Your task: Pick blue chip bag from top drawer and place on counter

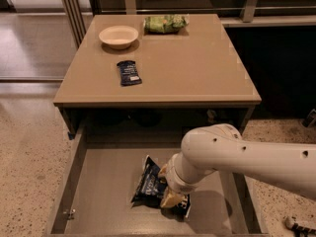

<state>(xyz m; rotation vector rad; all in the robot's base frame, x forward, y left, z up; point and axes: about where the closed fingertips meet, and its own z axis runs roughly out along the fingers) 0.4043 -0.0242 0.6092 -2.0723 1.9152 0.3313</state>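
Reaching down from the right side, the white arm (247, 157) goes into the open drawer (101, 191), and the gripper (168, 194) at its end is low over the drawer bottom, right on the chip bag (147, 186). The gripper touches the bag, but the thick wrist covers most of it; its fingers are apart, not pressed together, but I cannot tell how far it is spread or if it is already pinching the bag. The bag is dark navy with white letters. It lies crinkled on the grey-brown bottom, near the middle of the drawer and a little toward the front, and its right part is hidden under the gripper. The drawer is pulled far out from under the counter (197, 68). On the counter, a small cream bowl (118, 36) stands at the far left, and a green bag (165, 23) lies just beside it, at the far edge. A flat dark-blue wrapper (129, 72) lies closer to the front, apart from both. Around the counter there is a speckled floor (24, 147).
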